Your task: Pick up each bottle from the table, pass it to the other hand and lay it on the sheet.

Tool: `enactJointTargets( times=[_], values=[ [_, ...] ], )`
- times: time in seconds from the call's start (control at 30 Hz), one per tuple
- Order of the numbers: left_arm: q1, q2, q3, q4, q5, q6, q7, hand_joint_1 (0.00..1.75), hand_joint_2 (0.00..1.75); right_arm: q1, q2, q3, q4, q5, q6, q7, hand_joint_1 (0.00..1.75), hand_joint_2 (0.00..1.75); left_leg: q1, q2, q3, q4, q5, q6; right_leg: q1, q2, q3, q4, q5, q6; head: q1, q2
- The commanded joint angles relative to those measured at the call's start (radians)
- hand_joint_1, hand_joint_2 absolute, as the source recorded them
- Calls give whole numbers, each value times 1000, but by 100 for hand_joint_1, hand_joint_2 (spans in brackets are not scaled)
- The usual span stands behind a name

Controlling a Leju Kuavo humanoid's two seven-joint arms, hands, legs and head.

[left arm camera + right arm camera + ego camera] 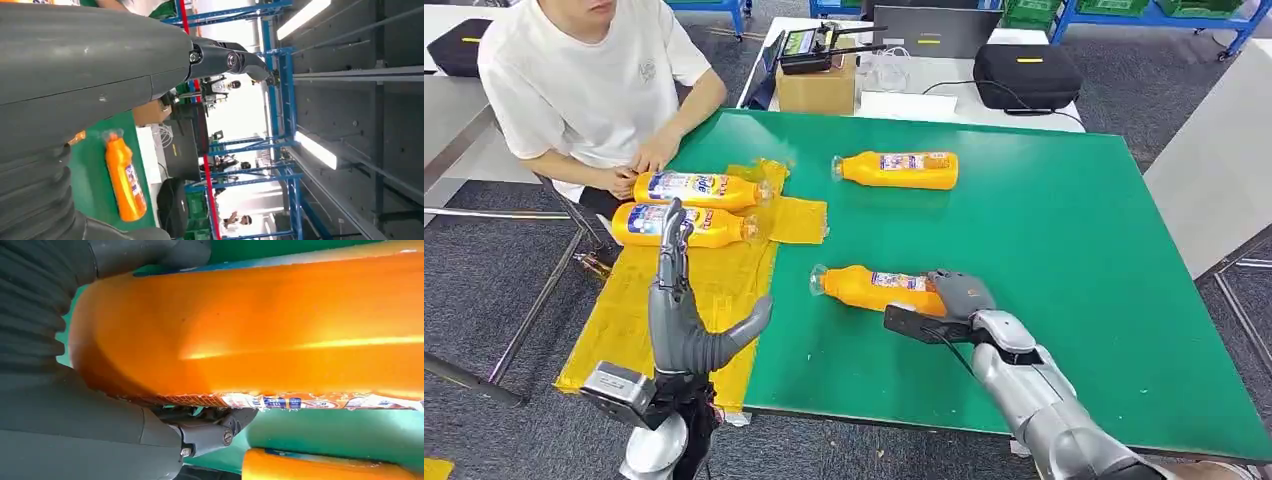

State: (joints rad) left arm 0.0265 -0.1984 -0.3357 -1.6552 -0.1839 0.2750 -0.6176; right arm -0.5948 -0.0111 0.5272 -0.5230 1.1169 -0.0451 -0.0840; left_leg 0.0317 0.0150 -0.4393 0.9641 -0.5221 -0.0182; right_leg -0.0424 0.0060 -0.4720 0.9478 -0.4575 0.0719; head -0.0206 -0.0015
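Right hand point(957, 297) wraps the base end of the near bottle point(879, 289), fingers round its far side and thumb on its near side; bottle lies on its side on the green table point(1064, 250), cap pointing away from the hand toward the left hand. Right wrist view: orange body pressed right against the palm point(75, 405). Left hand point(686, 310) raised over the yellow sheet point(714, 290), fingers straight and apart, thumb out to the side, nothing in it. Just beyond its fingertips, two bottles point(686, 208) lie side by side on the sheet. Far bottle point(902, 169) lies on the table well beyond the right hand. Person point(594, 80) sits past the left hand, hands at the sheet's far edge.
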Motion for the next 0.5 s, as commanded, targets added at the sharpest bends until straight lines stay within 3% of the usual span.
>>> enactJointTargets(
  times=[0.03,0.17,0.23,0.3,0.4,0.5],
  values=[
    [-27,26,5,62,9,-7,1,0,175,44,7,7,74,-52,-34,-58,175,175,0,-3,-3,-1,2,2,1,-2,-2,-1,1,-3,0,0],
    [-2,23,7,66,70,-64,65,0,175,194,25,-145,-192,-276,-158,-226,175,175,1,-3,-3,-2,2,2,2,-3,-1,-3,1,-4,0,0],
    [12,-7,14,127,60,-54,178,0,175,365,19,-196,-469,-331,-206,-221,175,175,1,-5,-2,-3,2,2,2,-4,0,-4,1,-5,0,0],
    [-20,-59,16,241,77,-14,236,0,175,529,64,-310,-723,-482,-314,-297,175,175,1,-8,-4,-3,1,2,2,-7,1,-4,0,-4,0,0],
    [-57,-66,-37,331,149,-33,230,0,175,601,121,-411,-860,-675,-333,-382,175,175,1,-17,-12,-1,1,3,2,-16,-4,-2,-2,-5,0,0],
    [-56,-42,-81,316,148,-37,222,0,175,589,140,-439,-855,-725,-312,-432,175,175,-1,-16,-22,0,1,2,0,-14,-14,1,-1,-3,-1,0]
  ],
)
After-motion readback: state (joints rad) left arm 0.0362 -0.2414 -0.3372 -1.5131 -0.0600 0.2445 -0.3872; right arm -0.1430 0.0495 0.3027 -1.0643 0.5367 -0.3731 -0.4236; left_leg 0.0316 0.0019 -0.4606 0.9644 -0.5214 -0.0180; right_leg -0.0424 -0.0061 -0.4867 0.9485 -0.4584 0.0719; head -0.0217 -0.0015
